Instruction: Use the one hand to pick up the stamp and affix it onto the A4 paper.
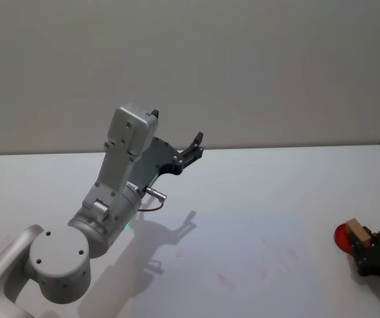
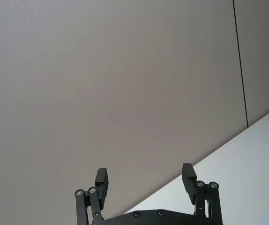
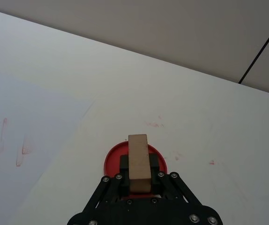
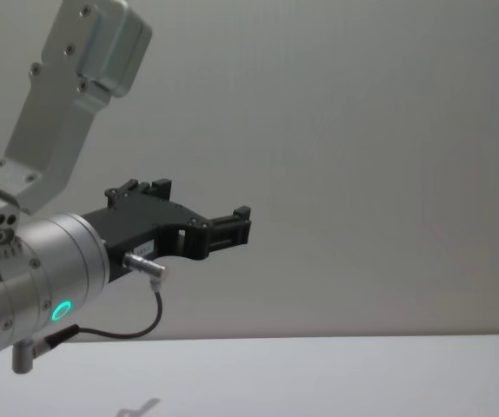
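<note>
Head view: the right gripper [image 1: 362, 250] pinches the wooden stamp [image 1: 357, 230] at a red ink pad [image 1: 341, 237], right of the A4 paper [image 1: 243, 258]; the left gripper [image 1: 191, 149] hangs raised above the table. Left wrist view: its fingers [image 2: 101, 183] stand spread; right wrist view: jaws clamp the wooden stamp [image 3: 138, 159].

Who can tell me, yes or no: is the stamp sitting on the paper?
No: the right gripper holds the stamp at the red ink pad, on the table beside the paper.

wall [image 1: 243, 66]: plain grey-beige | seam [image 2: 240, 61]: thin dark vertical line | table [image 1: 276, 179]: white, with red marks
</note>
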### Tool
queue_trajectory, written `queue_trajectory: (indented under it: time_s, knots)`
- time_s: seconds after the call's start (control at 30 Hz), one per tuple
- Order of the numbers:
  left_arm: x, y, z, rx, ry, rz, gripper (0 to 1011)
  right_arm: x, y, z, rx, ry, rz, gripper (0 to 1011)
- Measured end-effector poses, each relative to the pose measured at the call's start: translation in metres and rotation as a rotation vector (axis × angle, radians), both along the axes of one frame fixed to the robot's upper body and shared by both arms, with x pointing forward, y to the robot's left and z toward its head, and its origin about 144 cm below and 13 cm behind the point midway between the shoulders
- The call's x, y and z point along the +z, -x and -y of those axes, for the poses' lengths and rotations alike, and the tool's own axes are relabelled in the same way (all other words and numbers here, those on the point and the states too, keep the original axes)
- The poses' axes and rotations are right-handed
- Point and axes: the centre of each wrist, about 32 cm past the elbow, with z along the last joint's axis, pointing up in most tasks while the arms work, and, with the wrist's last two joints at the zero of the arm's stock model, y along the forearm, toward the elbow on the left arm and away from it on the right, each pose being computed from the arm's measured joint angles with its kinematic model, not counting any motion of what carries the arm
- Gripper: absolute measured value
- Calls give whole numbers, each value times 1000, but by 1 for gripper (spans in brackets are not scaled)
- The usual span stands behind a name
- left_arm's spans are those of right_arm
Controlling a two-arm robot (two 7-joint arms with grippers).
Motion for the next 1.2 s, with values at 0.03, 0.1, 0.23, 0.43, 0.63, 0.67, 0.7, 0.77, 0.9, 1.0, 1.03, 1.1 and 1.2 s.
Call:
queue_trajectory:
  time_s: [0.03,0.1,0.23,0.43,0.63,0.67,0.7,0.77,0.9,1.0,1.03,1.1,1.2]
  knots:
    - [0,0,0,0,0,0,1001,0,0,0,-1,1,-2,220]
    - [0,0,0,0,0,0,1001,0,0,0,-2,2,-3,220]
    - [0,0,0,0,0,0,1001,-1,0,0,-4,5,-9,220]
    - [0,0,0,0,0,0,1001,-1,0,0,-5,9,-16,220]
    - [0,0,0,0,0,0,1001,-2,-1,0,-7,10,-19,220]
    - [0,0,0,0,0,0,1001,-2,-2,0,-8,9,-19,220]
    - [0,0,0,0,0,0,1001,-2,-2,0,-8,9,-18,220]
    - [0,0,0,0,0,0,1001,-2,-2,0,-9,7,-18,220]
    - [0,0,0,0,0,0,1001,-1,-3,-1,-11,0,-16,220]
    - [0,0,0,0,0,0,1001,1,-4,-3,-10,-15,-8,220]
    - [0,0,0,0,0,0,1001,2,-5,-3,-10,-18,-5,220]
    - [0,0,0,0,0,0,1001,4,-5,-5,-8,-31,4,220]
    - [0,0,0,0,0,0,1001,9,-6,-7,-2,-51,17,220]
